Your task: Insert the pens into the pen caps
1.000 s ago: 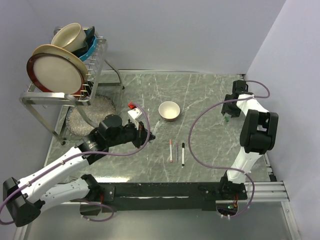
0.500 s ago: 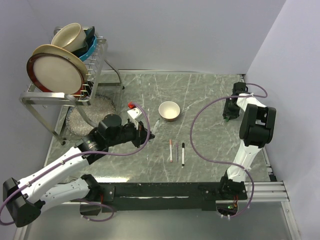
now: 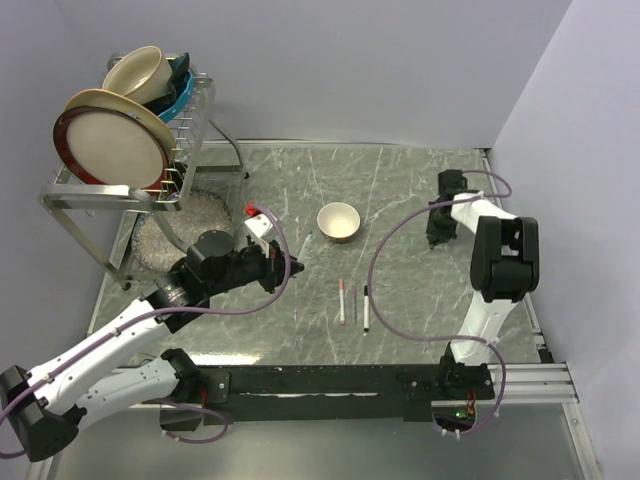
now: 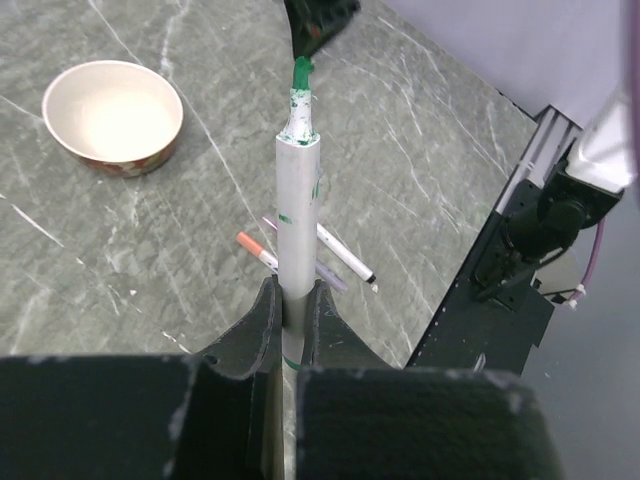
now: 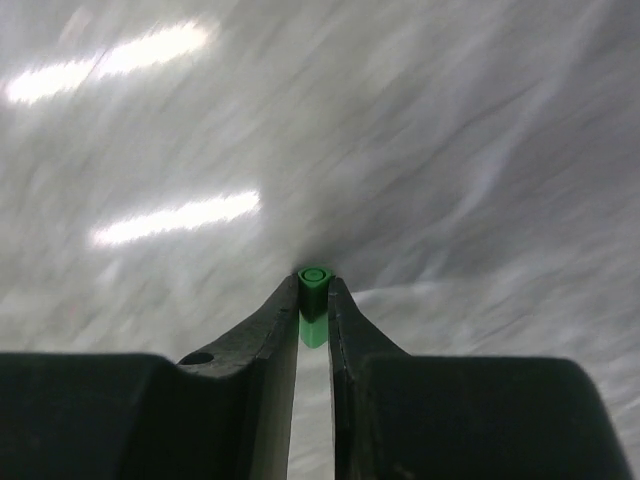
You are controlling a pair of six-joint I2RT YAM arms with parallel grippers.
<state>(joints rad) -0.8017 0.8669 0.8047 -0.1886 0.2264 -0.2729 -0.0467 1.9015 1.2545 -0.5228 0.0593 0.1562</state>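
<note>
Left wrist: left fingers point(image 4: 262, 320) pinch the green pen point(image 4: 297, 190) low on its barrel, leaving the tip free ahead, I judge for capping. Right wrist: right fingers point(image 5: 275, 320) pinch the green cap point(image 5: 313, 290) at their tips. Other pens point(image 4: 345, 258) lie on the table point(image 4: 150, 250) beyond the left fingers.

Bright even light, R wrist view blurred, glare streaks
</note>
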